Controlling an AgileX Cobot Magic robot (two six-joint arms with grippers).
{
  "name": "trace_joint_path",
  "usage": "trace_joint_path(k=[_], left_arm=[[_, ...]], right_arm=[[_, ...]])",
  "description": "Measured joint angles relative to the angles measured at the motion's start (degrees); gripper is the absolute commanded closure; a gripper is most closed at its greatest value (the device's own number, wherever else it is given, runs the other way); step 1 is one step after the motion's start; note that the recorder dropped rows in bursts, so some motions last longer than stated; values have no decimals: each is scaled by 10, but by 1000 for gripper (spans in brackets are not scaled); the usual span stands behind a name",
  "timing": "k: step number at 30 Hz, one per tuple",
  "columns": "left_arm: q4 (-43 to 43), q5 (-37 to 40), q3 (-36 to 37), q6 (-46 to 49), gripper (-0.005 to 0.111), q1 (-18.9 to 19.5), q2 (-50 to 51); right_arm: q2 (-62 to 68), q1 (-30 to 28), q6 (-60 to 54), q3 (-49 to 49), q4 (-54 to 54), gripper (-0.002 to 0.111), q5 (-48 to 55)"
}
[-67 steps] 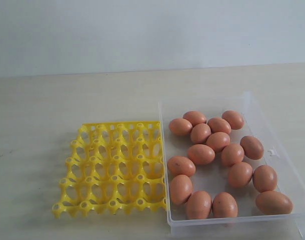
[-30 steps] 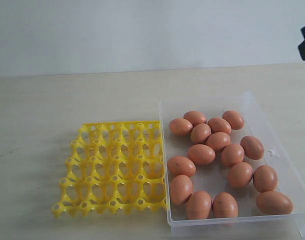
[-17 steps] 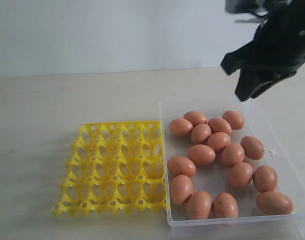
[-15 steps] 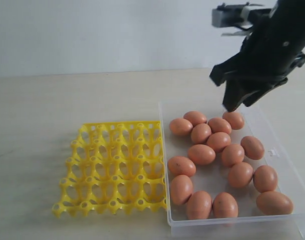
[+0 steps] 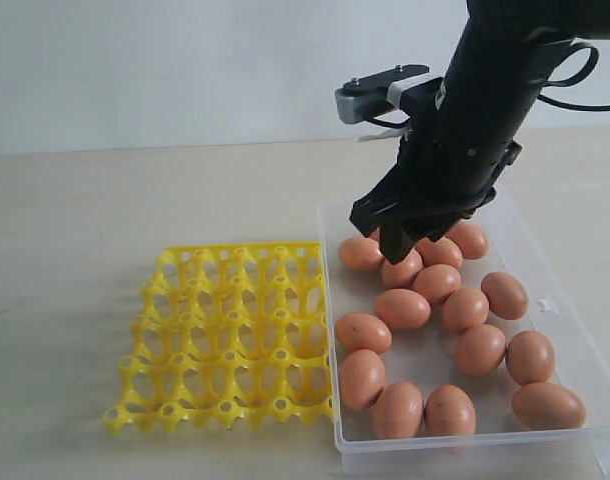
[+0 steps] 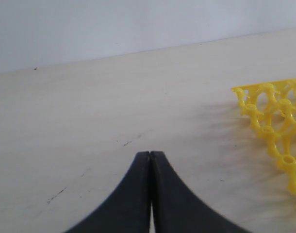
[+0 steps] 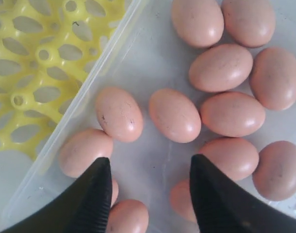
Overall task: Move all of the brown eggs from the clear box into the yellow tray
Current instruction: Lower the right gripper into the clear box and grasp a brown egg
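Behind the pale counter (image 5: 105, 190) you see only a plain light wall. On the counter the yellow tray (image 5: 225, 335) lies on the left side of the exterior view, and all its cups are without eggs. Just beside it, on the right, stands the clear box (image 5: 560, 300), with its long wall touching or almost touching the edge of the tray. The brown eggs (image 5: 403, 308) are all inside the box, lying loose on its floor; some touch each other in a group at the far end, others lie along the near wall.

Your right gripper (image 5: 405, 238) hangs over the far end of the box, on the side near the tray, with its tips well above the eggs there. In the right wrist view its two dark fingers (image 7: 97, 194) stand apart, with bare box floor between them, and they hold nothing. One egg (image 7: 85, 151) lies below one finger.

Your left gripper (image 6: 150, 160) is over bare counter, with a corner of the tray to one side. Its fingers are pressed together and nothing is between them.
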Motion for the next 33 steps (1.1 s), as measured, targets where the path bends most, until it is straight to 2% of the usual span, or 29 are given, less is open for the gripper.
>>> trace_joint_path(k=[8, 16, 26, 33], left_arm=[[0, 0, 0, 0, 107, 0, 0], [0, 0, 0, 0, 107, 0, 0], [0, 0, 0, 0, 107, 0, 0], [0, 0, 0, 0, 107, 0, 0]], right_arm=[[23, 2, 103, 6, -11, 51, -25], [75, -30, 193, 7, -45, 54, -105], [114, -74, 172, 7, -3, 56, -181], [151, -79, 115, 7, 94, 56, -262]])
